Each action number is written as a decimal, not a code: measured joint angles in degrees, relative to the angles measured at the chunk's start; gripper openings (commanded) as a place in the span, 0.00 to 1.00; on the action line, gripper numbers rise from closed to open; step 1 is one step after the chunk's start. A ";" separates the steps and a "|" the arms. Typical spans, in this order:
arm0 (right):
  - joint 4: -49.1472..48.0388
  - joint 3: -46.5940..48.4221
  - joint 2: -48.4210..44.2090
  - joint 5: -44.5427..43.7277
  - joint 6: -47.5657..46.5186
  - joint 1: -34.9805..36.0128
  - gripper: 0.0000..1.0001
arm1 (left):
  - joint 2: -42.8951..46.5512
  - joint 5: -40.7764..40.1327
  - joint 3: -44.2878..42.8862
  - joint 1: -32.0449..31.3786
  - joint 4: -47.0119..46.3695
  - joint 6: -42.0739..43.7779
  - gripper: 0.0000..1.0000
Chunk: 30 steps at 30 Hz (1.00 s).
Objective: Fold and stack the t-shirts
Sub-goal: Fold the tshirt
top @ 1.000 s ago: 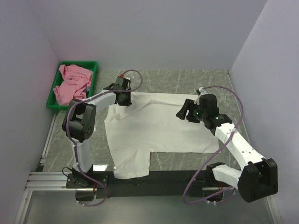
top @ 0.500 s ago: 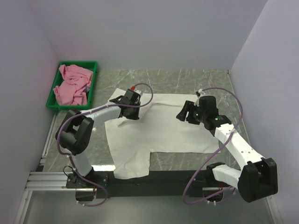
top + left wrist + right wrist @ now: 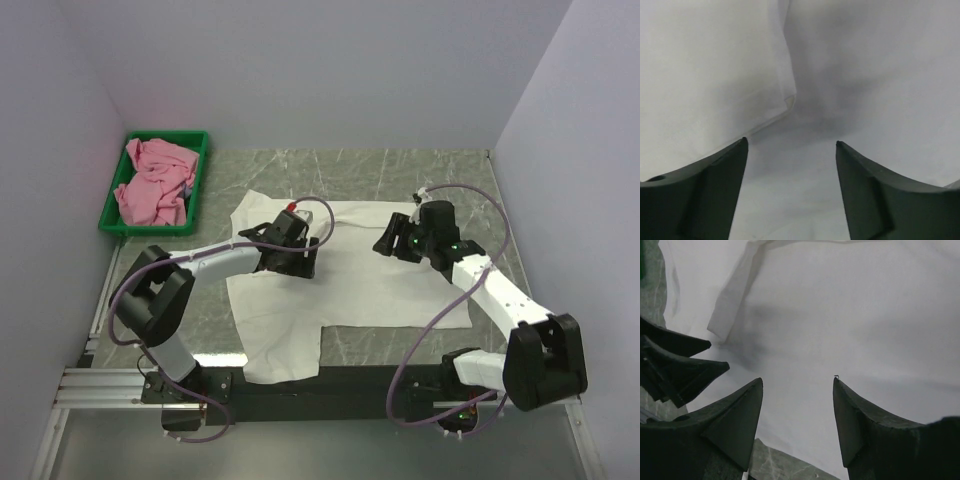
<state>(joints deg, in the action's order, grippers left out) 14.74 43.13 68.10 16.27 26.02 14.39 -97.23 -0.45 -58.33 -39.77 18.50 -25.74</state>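
Jaws of left gripper [image 3: 790, 142] and right gripper [image 3: 797, 380] are standing wide apart, empty, above the white t-shirt [image 3: 360, 290] lying spread on the table [image 3: 400, 165]. Pink t-shirt [image 3: 150, 180] is lying bunched in the green tray [image 3: 203, 150].

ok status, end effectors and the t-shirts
Left end effector open, right end effector open, both empty above white t-shirt. One flap folded in. Pink t-shirt bunched in green tray. Nothing blocking.

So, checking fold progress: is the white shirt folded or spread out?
Mostly spread: the shirt lies flat on the table; only one flap near the left claw is turned over onto it.
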 measured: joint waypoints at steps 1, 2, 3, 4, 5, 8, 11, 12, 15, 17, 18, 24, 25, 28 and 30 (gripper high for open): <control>-0.59 0.37 1.33 0.33 0.11 0.07 0.64 | 0.76 -0.46 0.02 0.07 0.00 -0.59 0.81; -1.18 0.90 2.80 0.72 0.35 0.15 0.64 | 1.90 -1.07 0.00 0.13 -0.20 -1.03 0.81; -1.92 1.51 4.28 1.01 0.52 0.33 0.64 | 3.17 -1.64 -0.11 0.28 -0.26 -1.22 0.81; -2.29 2.29 5.79 1.22 0.81 0.50 0.64 | 4.28 -2.16 -0.35 0.46 -0.46 -1.36 0.82; -2.54 3.04 6.91 1.22 1.07 0.66 0.63 | 5.35 -2.60 -1.16 0.79 -0.61 -1.40 0.82; -4.46 5.42 10.25 0.90 1.90 0.85 0.63 | 5.01 -2.91 -5.51 1.97 -1.57 -1.27 0.81; -5.55 5.73 10.91 -0.33 2.80 0.94 0.63 | 0.66 -2.89 -12.13 3.30 -3.28 -0.59 0.75; -5.62 5.73 10.88 -0.81 2.97 0.96 0.63 | -1.46 -2.75 -14.47 3.63 -3.78 -0.31 0.69; -5.81 5.62 10.60 -2.14 3.17 0.98 0.63 | -7.82 -2.14 -19.32 3.96 -4.96 0.22 0.56; -5.84 5.27 9.92 -3.32 3.17 1.01 0.63 | -11.80 -1.42 -21.05 3.91 -5.11 0.57 0.53; -5.79 5.14 9.46 -3.82 3.13 1.01 0.63 | -13.57 -0.94 -21.44 3.87 -4.98 0.61 0.52; -6.16 3.98 6.67 -6.16 2.84 1.01 0.63 | -17.70 0.55 -20.98 3.69 -3.98 0.55 0.50; -6.21 3.87 6.56 -6.47 2.80 1.01 0.63 | -17.73 0.74 -20.83 3.52 -4.13 0.52 0.51; -6.23 3.39 6.54 -6.93 2.64 1.01 0.63 | -17.73 0.85 -20.59 2.36 -4.52 0.52 0.52; -6.16 3.28 6.54 -7.19 2.60 1.01 0.63 | -17.73 0.87 -20.11 0.87 -4.81 0.48 0.54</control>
<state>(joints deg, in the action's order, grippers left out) 8.58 46.41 74.63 9.08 28.62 15.40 -114.96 0.43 -78.43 -38.89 13.69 -25.26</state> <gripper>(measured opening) 0.630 0.523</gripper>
